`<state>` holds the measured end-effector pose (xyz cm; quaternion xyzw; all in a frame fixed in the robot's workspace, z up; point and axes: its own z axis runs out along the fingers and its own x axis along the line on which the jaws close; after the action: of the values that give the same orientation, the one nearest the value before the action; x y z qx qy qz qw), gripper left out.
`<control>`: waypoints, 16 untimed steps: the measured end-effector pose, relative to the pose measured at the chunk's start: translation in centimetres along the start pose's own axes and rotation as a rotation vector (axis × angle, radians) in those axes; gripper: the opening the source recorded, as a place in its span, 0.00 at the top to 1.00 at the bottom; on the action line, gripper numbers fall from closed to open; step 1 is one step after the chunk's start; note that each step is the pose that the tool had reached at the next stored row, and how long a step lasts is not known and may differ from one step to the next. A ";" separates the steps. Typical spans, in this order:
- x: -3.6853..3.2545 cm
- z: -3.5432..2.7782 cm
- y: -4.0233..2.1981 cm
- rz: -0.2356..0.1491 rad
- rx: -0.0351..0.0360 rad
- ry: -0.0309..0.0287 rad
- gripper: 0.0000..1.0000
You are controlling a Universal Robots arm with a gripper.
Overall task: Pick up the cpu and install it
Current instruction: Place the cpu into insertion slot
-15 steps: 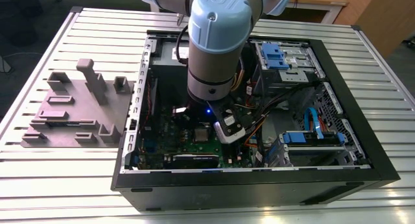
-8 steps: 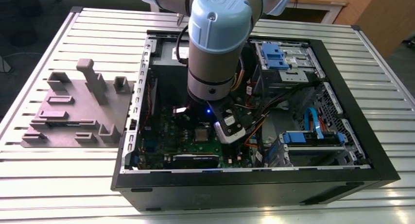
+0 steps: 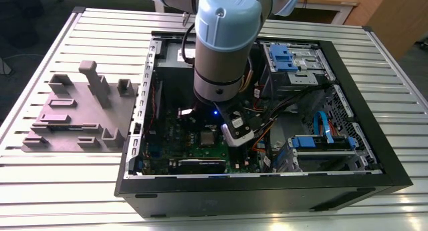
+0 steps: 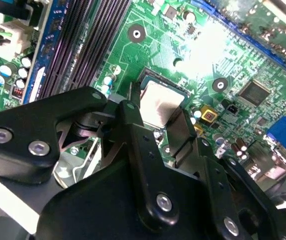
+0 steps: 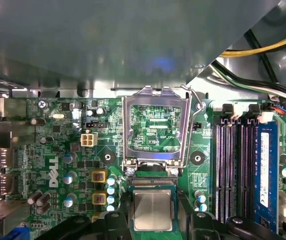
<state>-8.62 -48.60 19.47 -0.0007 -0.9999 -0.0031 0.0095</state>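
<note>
The open computer case (image 3: 348, 161) lies on the slatted table (image 3: 401, 85), with the arm (image 3: 224, 45) reaching down onto the green board (image 5: 58, 130). The claw (image 4: 155, 117) is clenched on the chip (image 5: 152, 210), which sits in or just over its socket, below the raised retaining frame (image 5: 155, 125). If the chip goes in tilted or off-centre, it could bend the socket's contacts
</note>
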 end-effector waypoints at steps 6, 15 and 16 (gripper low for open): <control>-0.02 0.09 0.00 0.005 0.0000 0.0007 0.55; 0.11 0.44 0.01 0.027 -0.0018 0.0008 0.55; 0.11 0.44 0.01 0.028 -0.0018 0.0008 0.55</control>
<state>-8.73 -48.59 19.02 -0.0144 -0.9998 -0.0039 0.0100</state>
